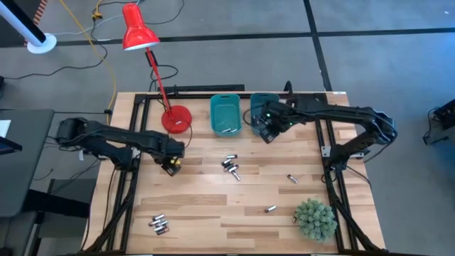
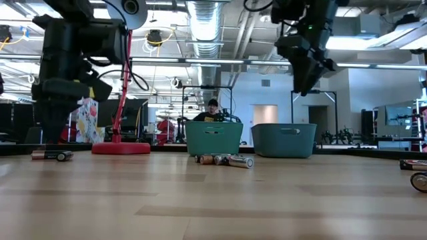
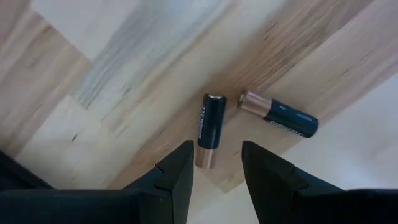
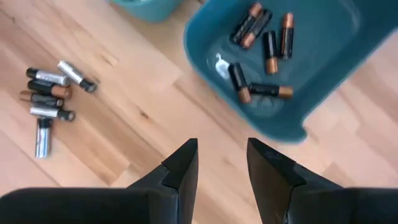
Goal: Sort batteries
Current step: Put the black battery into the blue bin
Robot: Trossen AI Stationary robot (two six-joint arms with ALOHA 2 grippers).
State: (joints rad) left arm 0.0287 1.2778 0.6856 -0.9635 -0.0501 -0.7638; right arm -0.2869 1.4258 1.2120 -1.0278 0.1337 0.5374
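My left gripper (image 3: 216, 167) hangs low over the table (image 1: 213, 206), fingers parted and empty, with two black-and-copper batteries (image 3: 209, 129) lying on the wood just ahead of its tips. My right gripper (image 4: 221, 163) is raised beside the right-hand teal bin (image 4: 323, 68), also open and holding nothing. That bin holds six copper-ended cells (image 4: 268, 51). A mixed cluster of batteries (image 4: 48, 99) lies mid-table, and the red lamp (image 1: 153, 71) stands near my left arm.

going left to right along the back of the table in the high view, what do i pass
Round red base of the desk lamp → lighter teal rectangular plastic bin → darker teal rectangular plastic bin, with the right pincer hovering open at its front edge.
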